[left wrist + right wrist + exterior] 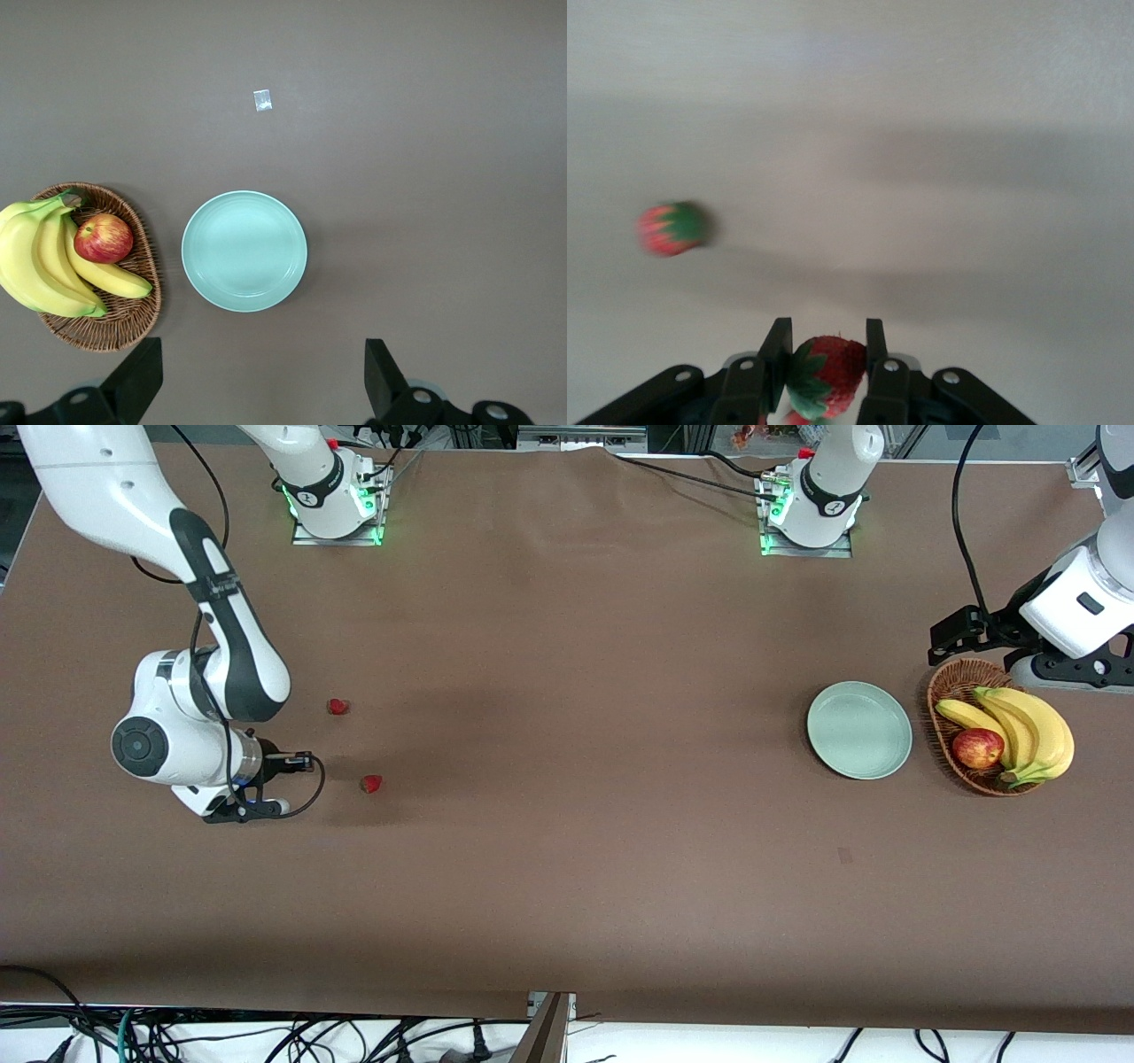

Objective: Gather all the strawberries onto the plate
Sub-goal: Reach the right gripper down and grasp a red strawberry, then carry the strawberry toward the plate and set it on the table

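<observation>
My right gripper (826,341) is shut on a small red strawberry (833,372) with a green cap, low over the right arm's end of the table. The front view shows the gripper (299,762), but the arm hides the held berry there. Two more strawberries lie on the cloth close by: one (371,783) just toward the table's middle from the gripper, the other (337,707) farther from the front camera. Both berries show, one only in part, on the cloth in the right wrist view. The empty mint-green plate (859,729) (244,251) lies at the left arm's end. My left gripper (261,390) (946,642) hangs open, high above the table by the plate.
A brown wicker basket (952,682) (133,310) with bananas (1032,731) and a red apple (978,747) stands beside the plate, toward the left arm's end. A small pale scrap (262,100) lies on the brown cloth nearer the front camera than the plate.
</observation>
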`<state>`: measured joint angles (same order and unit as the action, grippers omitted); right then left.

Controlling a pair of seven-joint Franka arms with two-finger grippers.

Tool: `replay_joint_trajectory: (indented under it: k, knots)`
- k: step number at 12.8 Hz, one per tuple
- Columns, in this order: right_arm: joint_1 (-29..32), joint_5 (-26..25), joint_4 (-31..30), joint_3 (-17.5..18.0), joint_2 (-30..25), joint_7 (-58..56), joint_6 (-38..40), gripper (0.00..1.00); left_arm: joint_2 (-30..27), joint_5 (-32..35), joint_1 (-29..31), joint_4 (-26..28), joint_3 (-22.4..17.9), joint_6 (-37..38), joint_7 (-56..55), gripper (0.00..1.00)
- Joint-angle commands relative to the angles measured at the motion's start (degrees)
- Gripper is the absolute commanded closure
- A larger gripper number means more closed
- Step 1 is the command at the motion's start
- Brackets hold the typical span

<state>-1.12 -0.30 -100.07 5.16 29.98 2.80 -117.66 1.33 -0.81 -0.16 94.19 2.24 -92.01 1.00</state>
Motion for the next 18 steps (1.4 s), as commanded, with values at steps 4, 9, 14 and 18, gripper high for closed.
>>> replay_joint_trajectory:
  k: [4,9,14,18]
  knots:
    - [-11.7,3.0,11.4,4.2,-3.2,23.7,15.2,0.75,-0.3,-0.3,-0.5,0.6,0.1,-0.5,-0.2,0.00]
    - [-25.3,5.4,19.4,4.9,3.5,45.0,11.2,0.75,0.9,-0.4,-0.5,0.8,0.2,-1.1,-0.2,0.00]
    - [-38.0,5.7,26.7,4.9,15.5,64.2,-7.5,0.75,1.9,-0.3,-0.5,4.0,0.4,-4.8,-0.2,0.00]
    - [-46.0,5.0,32.6,3.0,24.3,74.4,-19.4,0.75,1.2,-0.1,-0.5,6.6,0.4,-7.1,-0.2,0.00]
